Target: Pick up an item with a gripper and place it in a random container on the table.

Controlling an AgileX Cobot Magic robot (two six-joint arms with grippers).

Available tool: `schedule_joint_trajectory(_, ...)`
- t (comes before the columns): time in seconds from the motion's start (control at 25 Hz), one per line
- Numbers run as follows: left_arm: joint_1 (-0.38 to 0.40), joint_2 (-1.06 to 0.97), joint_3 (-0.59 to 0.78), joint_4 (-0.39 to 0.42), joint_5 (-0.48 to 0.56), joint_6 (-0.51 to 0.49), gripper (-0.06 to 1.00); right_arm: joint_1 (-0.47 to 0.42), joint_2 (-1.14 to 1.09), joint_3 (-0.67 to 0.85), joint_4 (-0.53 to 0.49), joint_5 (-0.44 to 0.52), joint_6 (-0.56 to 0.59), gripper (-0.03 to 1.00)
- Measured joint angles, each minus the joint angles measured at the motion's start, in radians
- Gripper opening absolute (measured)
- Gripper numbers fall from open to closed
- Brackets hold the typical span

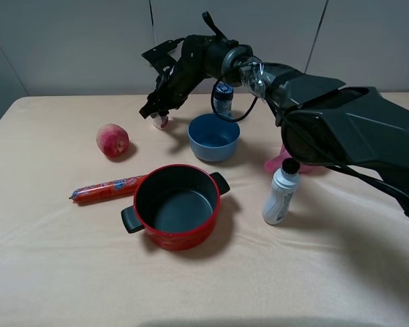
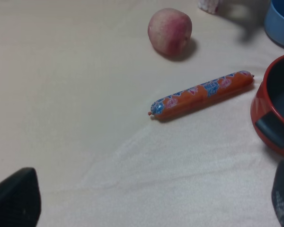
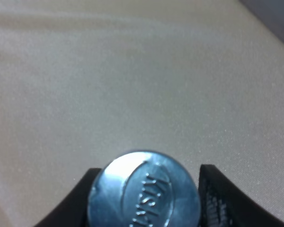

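Bottle (image 1: 161,123): tiny, silvery embossed cap, upright on table (image 1: 54,259).
Right claw (image 3: 144,191): jaws flank the cap; grip unclear.
Left claw (image 2: 149,203): wide apart, empty.
Blue bowl (image 1: 213,138), red pot (image 1: 177,204): empty.
Pink saucepan (image 1: 276,164): mostly hidden.

R arm (image 1: 368,129): matte black angular shell, big flat panels w/ sharp edges. Silvery-grey metal joint (image 1: 257,71) near wrist; black cable (image 1: 240,118) loops below it. R gripper (image 1: 158,113) dark, claw-like; fingers (image 3: 217,198) black w/ ribbed, maybe rubber, pads. L gripper (image 2: 149,196): black fingers (image 2: 14,201), one w/ grey stippled pad.
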Motion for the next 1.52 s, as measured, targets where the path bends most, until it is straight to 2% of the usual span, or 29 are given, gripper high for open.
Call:
schedule_joint_trajectory(0.48, 0.000, 0.000, 0.000, 0.000, 0.000, 0.000, 0.99, 0.000, 0.000, 0.000, 0.001, 0.002, -0.011, 0.32)
schedule_joint_trajectory(0.96, 0.000, 0.000, 0.000, 0.000, 0.000, 0.000, 0.99, 0.000, -0.061, 0.000, -0.014, 0.055, -0.017, 0.32)
schedule_joint_trajectory(1.52, 0.000, 0.000, 0.000, 0.000, 0.000, 0.000, 0.99, 0.000, -0.162, 0.000, -0.075, 0.202, -0.002, 0.32)
